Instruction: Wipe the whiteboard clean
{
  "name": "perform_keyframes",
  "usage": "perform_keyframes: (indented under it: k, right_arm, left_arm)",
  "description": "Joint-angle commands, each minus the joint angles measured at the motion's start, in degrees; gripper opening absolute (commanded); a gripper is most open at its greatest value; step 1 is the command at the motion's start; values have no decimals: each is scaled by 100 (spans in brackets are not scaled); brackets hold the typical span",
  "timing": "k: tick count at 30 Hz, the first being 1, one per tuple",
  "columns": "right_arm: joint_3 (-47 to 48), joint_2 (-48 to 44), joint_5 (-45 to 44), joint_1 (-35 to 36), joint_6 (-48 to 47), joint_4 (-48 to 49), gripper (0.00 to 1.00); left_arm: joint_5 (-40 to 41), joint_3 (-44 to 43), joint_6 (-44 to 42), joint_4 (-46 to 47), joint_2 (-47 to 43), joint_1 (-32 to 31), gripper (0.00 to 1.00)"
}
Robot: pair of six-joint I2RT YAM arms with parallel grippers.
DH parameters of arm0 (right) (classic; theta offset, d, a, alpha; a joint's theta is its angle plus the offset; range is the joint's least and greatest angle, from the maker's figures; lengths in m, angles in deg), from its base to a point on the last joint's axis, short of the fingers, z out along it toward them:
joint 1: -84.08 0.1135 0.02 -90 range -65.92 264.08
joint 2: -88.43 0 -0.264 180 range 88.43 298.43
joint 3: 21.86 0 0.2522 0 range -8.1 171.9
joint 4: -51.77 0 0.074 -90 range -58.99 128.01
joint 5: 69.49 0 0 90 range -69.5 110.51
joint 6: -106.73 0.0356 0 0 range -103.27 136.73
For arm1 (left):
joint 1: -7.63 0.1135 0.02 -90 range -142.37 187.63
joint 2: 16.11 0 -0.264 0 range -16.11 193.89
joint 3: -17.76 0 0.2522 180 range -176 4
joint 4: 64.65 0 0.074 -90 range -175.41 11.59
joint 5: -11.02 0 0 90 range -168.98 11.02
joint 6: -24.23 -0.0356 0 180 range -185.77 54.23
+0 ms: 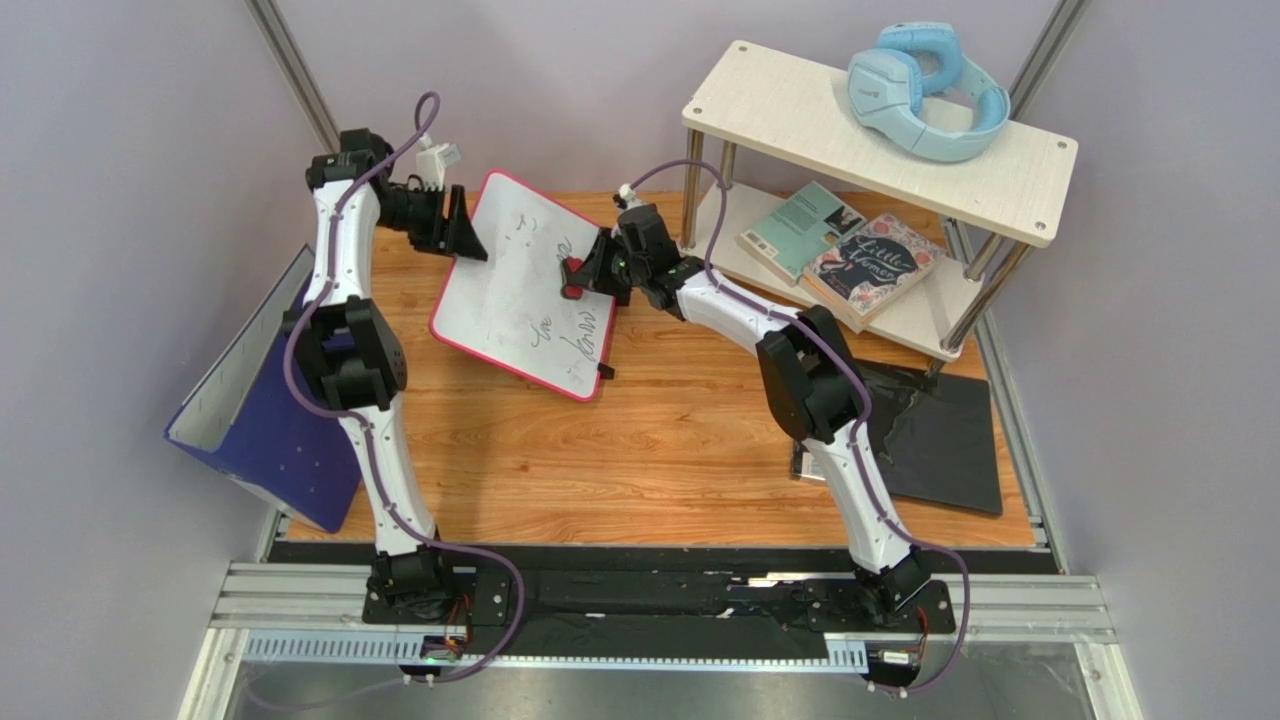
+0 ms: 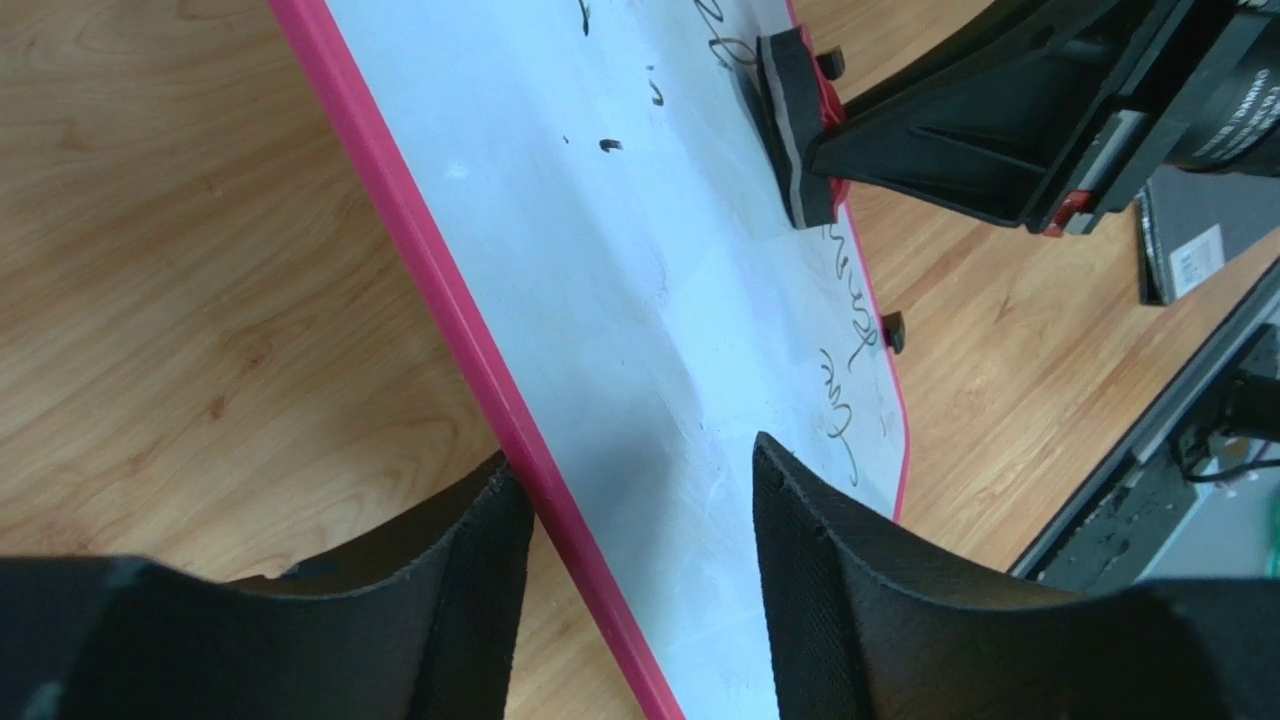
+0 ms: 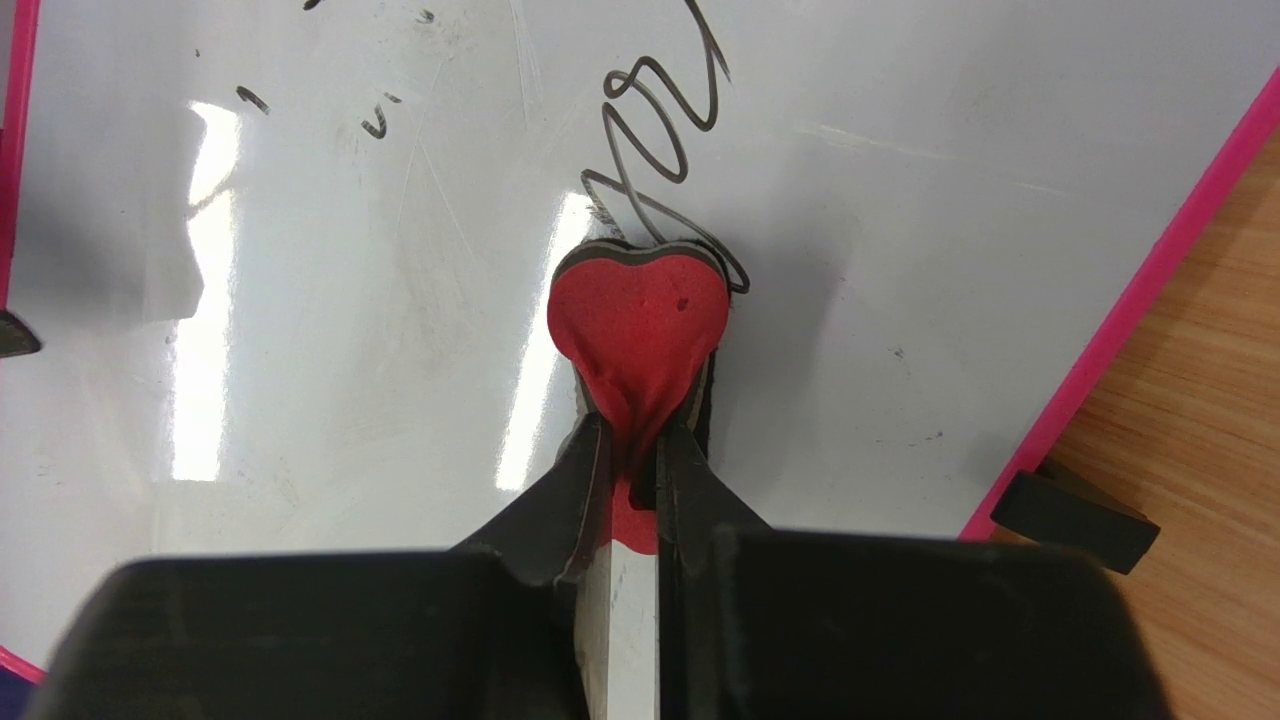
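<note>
Right wrist: right pincer (image 3: 639, 443) tight around red foam heart eraser (image 3: 639, 315) on glossy whiteboard (image 3: 346, 345); left pincer (image 2: 639, 480) agape.

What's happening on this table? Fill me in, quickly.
The right gripper is shut on a red heart-shaped eraser, pressing it against the whiteboard beside some handwriting. The left gripper stands open astride the board's pink border, not visibly clamping it. Marks remain in several spots, so the erasing is unfinished.
</note>
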Motion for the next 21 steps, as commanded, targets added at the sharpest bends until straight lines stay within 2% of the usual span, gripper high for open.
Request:
perform_keyframes:
  k: [1,2,4,5,6,15,21]
  right_arm:
    - [-249,102,412,176,-246,-755,0]
    - [-249,93,412,168,-255,-747,0]
    - [-258,76,473,185,-281,-703,0]
    - [-276,32,482,194,-307,-659,0]
    - [-293,-3,491,194,-334,-633,0]
    - [-241,-636,439,247,-1045,-606,0]
    - [426,-286,280,238,-1204,-606,0]
  left_arm:
    - [57,-215,-785,-831,100,-323,54]
    - [93,-189,-831,-868,92,-349,51]
    - [181,-75,-840,-833,13,-358,22]
    - [242,-31,-814,-789,-22,-358,4]
    - [330,13,-822,-745,-75,-350,0]
    - [752,128,-1621,-815,-594,-411,0]
    - [936,-240,-1527,-1096,-498,-630,0]
